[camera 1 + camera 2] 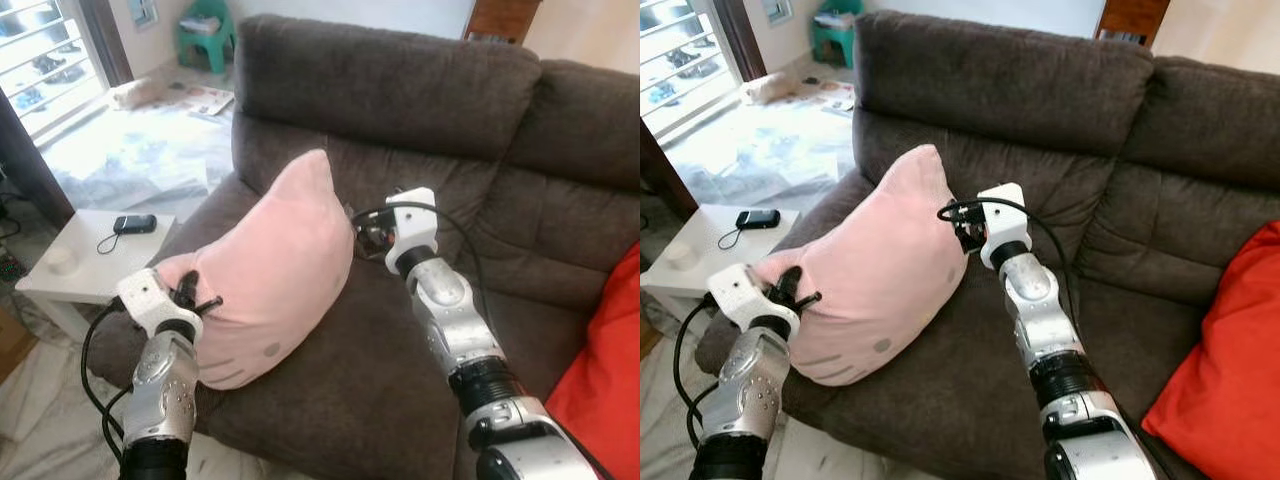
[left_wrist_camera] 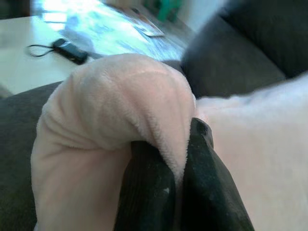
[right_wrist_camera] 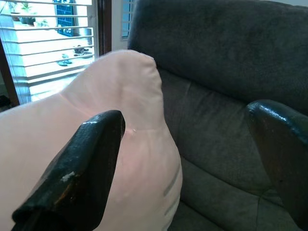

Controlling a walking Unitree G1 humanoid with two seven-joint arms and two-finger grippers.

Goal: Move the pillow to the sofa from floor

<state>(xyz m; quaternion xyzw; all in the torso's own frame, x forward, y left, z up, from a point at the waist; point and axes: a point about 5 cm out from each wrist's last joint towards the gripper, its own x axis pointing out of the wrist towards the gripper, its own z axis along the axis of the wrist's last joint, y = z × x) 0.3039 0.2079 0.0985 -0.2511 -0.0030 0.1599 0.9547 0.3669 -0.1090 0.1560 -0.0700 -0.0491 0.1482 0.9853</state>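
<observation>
Pillow (image 1: 275,265) sits on the sofa (image 1: 420,110) seat, centre-left of the head-camera frame, propped up on its lower edge. Long axis runs diagonally: one pointed corner aims toward upper centre, against the backrest; the opposite corner points toward lower left, over the seat's front edge. Its broad face is turned toward the camera.

Materials: pillow is pale pink plush, short soft nap, rounded body with ear-like corners, a small grey oval and faint grey lines stitched near the lower face. Sofa is dark brown, matte, fuzzy fabric with thick padded cushions. A red cushion (image 1: 600,360) lies at the right edge of the frame. A white side table (image 1: 75,265) stands at left, carrying a dark phone (image 1: 134,224) with a cord.

Left gripper (image 2: 175,185): fingers pinched together on the pillow's lower-left corner; the left wrist view shows a fold of pink plush squeezed between the two black fingers (image 2: 144,192), no gap apparent.

Right gripper (image 3: 192,159): fingers spread wide apart. One finger (image 3: 84,168) lies right at the pillow's upper right flank; actual contact cannot be confirmed. The other stands clear, over sofa fabric. Nothing is held between them.
</observation>
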